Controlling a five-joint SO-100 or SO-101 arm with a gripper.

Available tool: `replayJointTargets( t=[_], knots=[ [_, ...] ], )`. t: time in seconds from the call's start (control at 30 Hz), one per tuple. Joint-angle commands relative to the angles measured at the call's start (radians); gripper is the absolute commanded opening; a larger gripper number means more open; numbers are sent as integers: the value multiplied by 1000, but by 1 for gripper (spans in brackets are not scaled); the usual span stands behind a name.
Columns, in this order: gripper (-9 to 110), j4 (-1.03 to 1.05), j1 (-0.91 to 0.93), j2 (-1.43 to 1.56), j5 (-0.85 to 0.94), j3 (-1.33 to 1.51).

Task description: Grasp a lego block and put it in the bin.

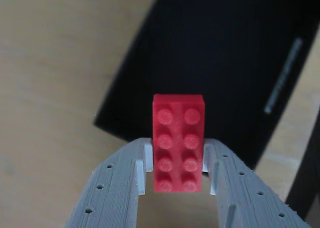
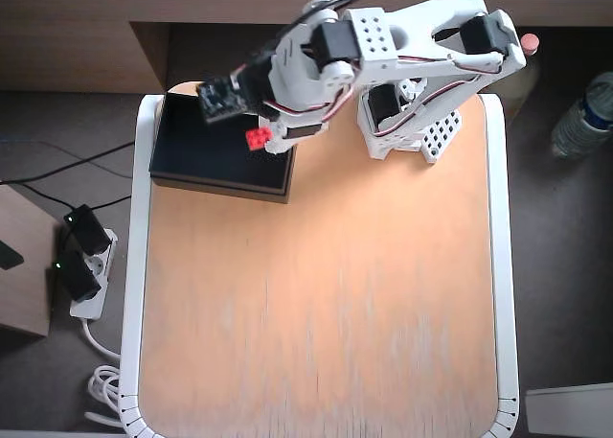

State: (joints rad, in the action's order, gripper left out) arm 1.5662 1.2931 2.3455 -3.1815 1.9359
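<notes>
My gripper (image 1: 177,158) is shut on the red lego block (image 1: 178,140), studs facing the wrist camera, with its grey fingers (image 1: 122,183) pressing both long sides. The block hangs above the near edge of the black bin (image 1: 210,53), whose thin white strip (image 1: 283,76) shows on the right rim. In the overhead view the block (image 2: 257,138) is held over the right part of the bin (image 2: 206,150) at the table's top left corner, under the gripper (image 2: 263,139).
The white arm's base (image 2: 407,122) stands at the table's top right. The wooden table (image 2: 326,304) has a white rim. A power strip (image 2: 81,265) and cables lie on the floor at left, a bottle (image 2: 586,122) at right.
</notes>
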Motion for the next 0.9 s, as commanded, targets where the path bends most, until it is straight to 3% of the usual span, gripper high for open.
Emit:
replayJointTargets(
  t=[0.0,0.4,0.87],
  knots=[
    [0,-6,91,-75,-18,-115],
    [0,-293,187,-314,-12,-115],
    [0,-439,167,-430,21,-115]
  ],
)
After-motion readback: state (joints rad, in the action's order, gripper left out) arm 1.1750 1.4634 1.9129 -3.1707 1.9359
